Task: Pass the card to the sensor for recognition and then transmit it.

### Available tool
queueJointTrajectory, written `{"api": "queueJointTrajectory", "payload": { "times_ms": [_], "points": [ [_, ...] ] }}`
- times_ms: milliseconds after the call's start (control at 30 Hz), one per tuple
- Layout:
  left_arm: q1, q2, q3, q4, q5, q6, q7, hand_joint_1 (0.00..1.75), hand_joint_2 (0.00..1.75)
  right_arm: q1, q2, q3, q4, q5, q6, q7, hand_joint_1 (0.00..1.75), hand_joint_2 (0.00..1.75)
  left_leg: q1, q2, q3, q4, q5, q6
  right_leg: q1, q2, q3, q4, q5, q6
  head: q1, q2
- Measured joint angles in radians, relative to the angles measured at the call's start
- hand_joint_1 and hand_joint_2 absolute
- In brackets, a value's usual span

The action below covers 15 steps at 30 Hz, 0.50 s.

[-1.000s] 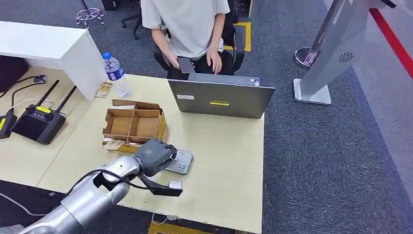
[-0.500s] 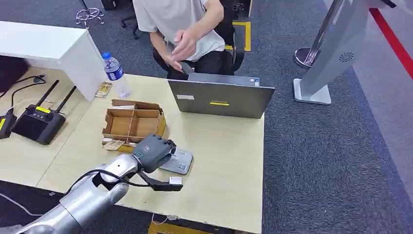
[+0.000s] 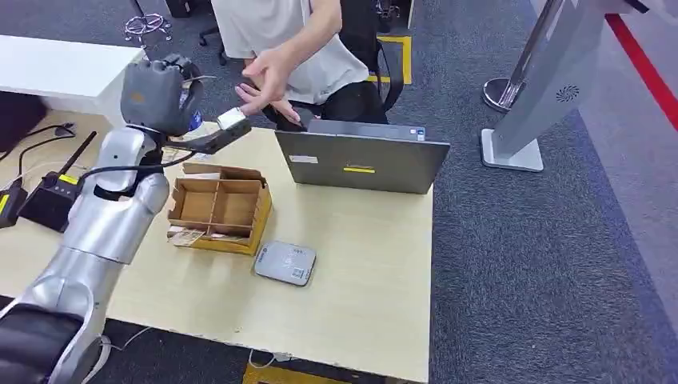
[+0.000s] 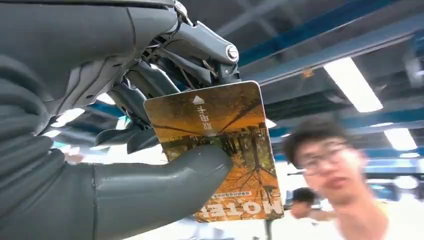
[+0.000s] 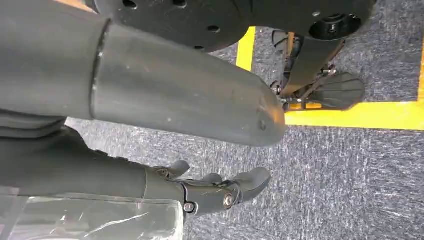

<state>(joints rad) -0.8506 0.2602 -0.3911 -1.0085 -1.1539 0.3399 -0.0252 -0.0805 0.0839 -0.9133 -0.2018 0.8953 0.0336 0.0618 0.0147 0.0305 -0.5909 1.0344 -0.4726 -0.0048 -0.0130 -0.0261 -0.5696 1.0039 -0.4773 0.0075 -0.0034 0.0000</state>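
Note:
My left hand (image 3: 158, 94) is raised high over the table's far left corner. It pinches an orange card (image 4: 220, 150) printed with autumn trees between the thumb (image 4: 160, 187) and the dark fingers. A seated person across the table stretches an open hand (image 3: 268, 78) towards my left hand, a short gap away. The grey card sensor (image 3: 285, 262) lies flat on the table near the front, with nothing on it. My right hand (image 5: 215, 192) hangs beside my body over grey carpet, fingers loosely apart and holding nothing.
A cardboard box with compartments (image 3: 217, 206) sits beside the sensor. A grey laptop (image 3: 364, 164) stands at the table's far edge in front of the person. A black remote controller (image 3: 56, 202) lies at the left. A white kiosk stand (image 3: 552, 88) is on the carpet at the right.
My left arm has lifted the card from just above the sensor up and back towards the person. The person has raised an open hand to meet it.

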Motion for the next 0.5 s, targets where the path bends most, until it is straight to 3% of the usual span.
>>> {"api": "queueJointTrajectory", "payload": {
  "times_ms": [133, 167, 500],
  "points": [
    [-0.047, -0.002, 0.05, 0.108, 0.006, 0.002, -0.016, 1.75, 1.75, -0.001, 0.002, 0.0, 0.0, 0.003, 0.0, 0.0, 0.0, 0.0, 0.0, 0.0, 0.0, 0.0, 0.0, 0.0, 0.0, 0.0, 0.0, 0.0, 0.0, 0.0, 0.0, 0.0],
    [-0.055, -0.003, 0.06, 0.133, 0.011, 0.002, -0.021, 0.0, 1.75, -0.001, 0.003, 0.0, 0.0, 0.003, 0.0, 0.0, 0.0, 0.0, 0.0, 0.0, 0.0, 0.0, 0.0, 0.0, 0.0, 0.0, 0.0, 0.0, 0.0, 0.0, -0.001, 0.0],
    [-0.062, -0.012, 0.094, 0.21, 0.061, -0.01, -0.067, 0.0, 1.75, -0.002, 0.006, 0.0, 0.0, 0.016, 0.0, 0.001, 0.0, 0.0, 0.0, 0.0, -0.001, 0.0, 0.0, 0.0, 0.0, 0.0, 0.0, 0.0, 0.0, 0.0, 0.0, 0.0]
  ]
}}
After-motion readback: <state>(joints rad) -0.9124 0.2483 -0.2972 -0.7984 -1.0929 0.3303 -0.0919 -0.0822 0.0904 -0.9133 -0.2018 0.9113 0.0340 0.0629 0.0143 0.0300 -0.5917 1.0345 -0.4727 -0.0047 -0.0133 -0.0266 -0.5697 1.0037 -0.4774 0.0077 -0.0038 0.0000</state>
